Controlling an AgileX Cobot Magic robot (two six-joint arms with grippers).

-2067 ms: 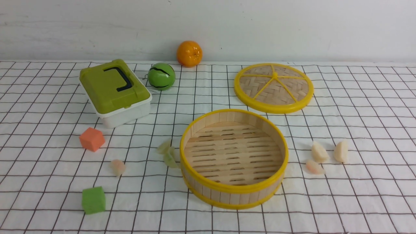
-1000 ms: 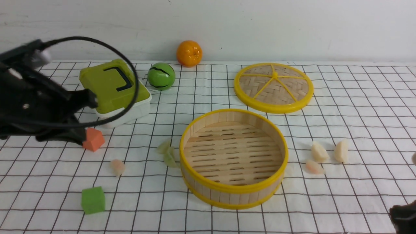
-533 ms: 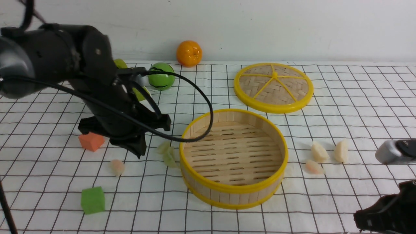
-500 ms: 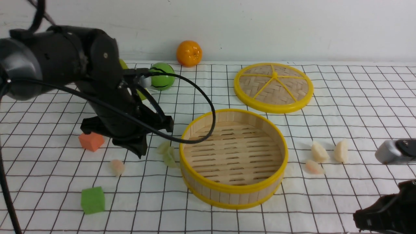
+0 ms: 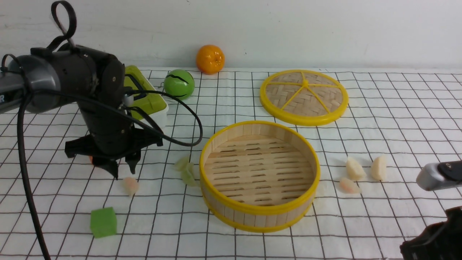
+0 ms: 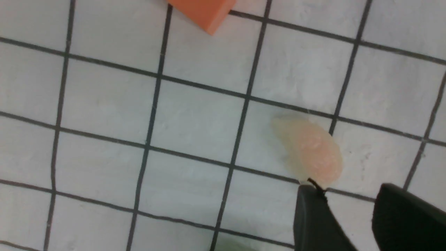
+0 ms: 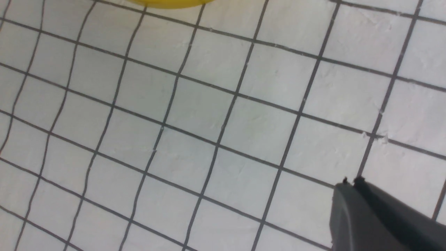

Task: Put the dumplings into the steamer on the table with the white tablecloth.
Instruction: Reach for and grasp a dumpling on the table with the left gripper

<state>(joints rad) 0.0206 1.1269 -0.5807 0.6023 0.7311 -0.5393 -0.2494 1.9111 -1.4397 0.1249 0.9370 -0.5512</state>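
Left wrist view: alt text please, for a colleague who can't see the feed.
The left gripper, its two black fingers spread apart, hangs just short of a pinkish dumpling lying on the white grid-lined tablecloth, one fingertip close to its edge. A corner of an orange foam cube shows at the frame's edge.

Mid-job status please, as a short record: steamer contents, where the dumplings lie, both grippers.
steamer: round bamboo steamer with yellow rims, empty
robot's left of steamer: two pale green dumplings, left pinkish dumpling
robot's right of steamer: two cream-white dumplings, right pinkish dumpling
left gripper: jaws open, close by the left pinkish dumpling, not gripping it
right gripper: jaws shut, holding nothing, over bare white grid tablecloth
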